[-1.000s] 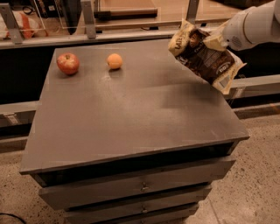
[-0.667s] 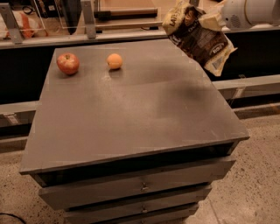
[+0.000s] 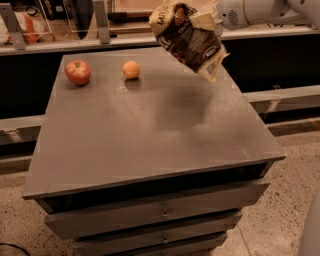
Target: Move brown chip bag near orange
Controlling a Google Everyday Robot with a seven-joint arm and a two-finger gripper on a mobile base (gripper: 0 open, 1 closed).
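While pincer clamps brown chip bag above table far edge, orange lies left.

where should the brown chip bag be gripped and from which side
Its long side edge, about midway between the cream ends, from the right. The brown chip bag hangs tilted above the table at its far right corner, with the claw pinching its upper right side. The edge is thin enough to pinch, while the puffy middle would likely slip. That also leaves the side facing the orange free.

White gripper on cream-ended brown chip bag
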